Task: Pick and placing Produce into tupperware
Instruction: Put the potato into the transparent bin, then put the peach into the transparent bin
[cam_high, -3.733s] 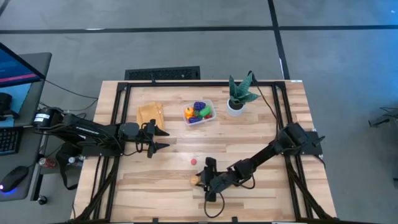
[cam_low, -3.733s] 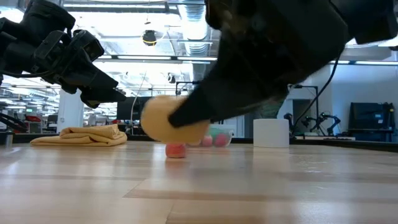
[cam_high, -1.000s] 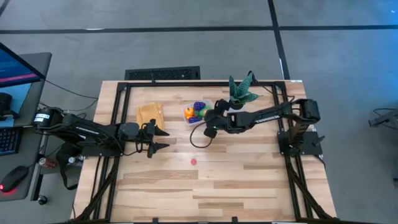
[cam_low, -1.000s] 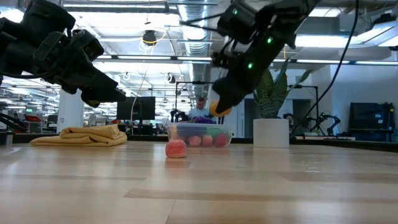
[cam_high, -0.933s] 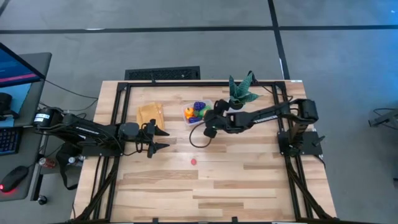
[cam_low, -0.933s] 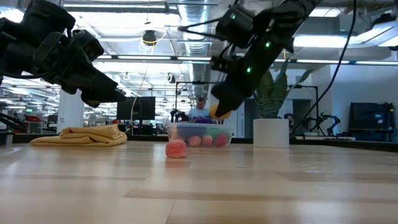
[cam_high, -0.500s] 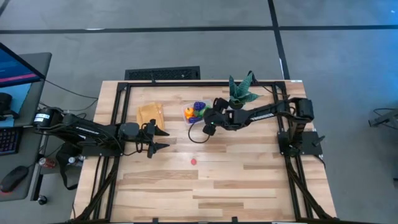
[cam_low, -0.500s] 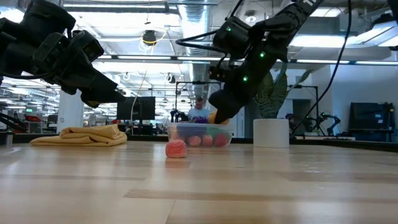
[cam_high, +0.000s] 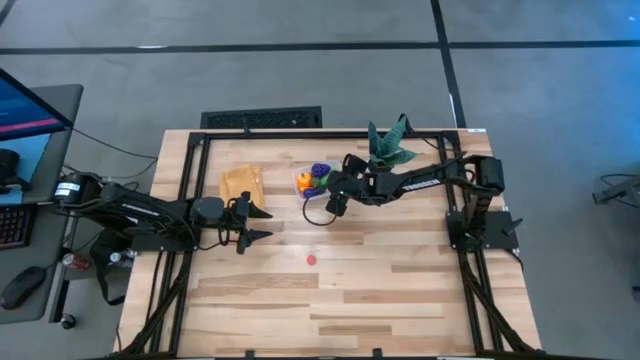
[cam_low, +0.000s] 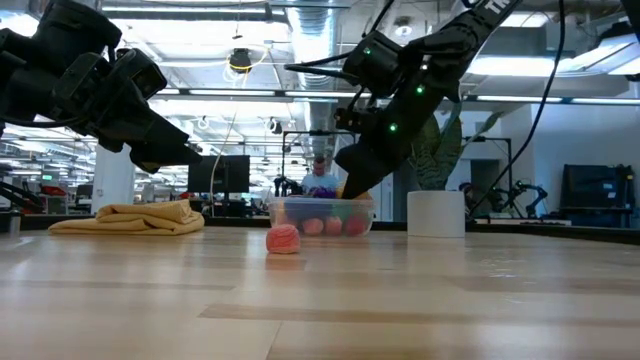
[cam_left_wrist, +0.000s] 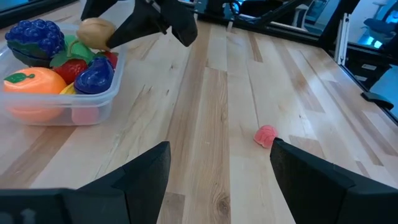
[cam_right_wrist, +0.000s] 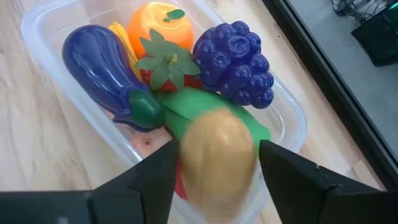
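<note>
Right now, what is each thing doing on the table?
tupperware: open, nearly full of produce.
tan potato: between the right gripper's fingers, over the tub.
pink piece: loose on the table.
left gripper: open, empty, waiting beside the yellow cloth.
potted plant: upright.

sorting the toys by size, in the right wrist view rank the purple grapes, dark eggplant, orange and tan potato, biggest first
1. Dark blue-purple eggplant, longest.
2. Purple grape bunch.
3. Orange toy fruit, partly hidden.
Tan oval potato looks big, but it is nearest the camera, so unranked.
</note>
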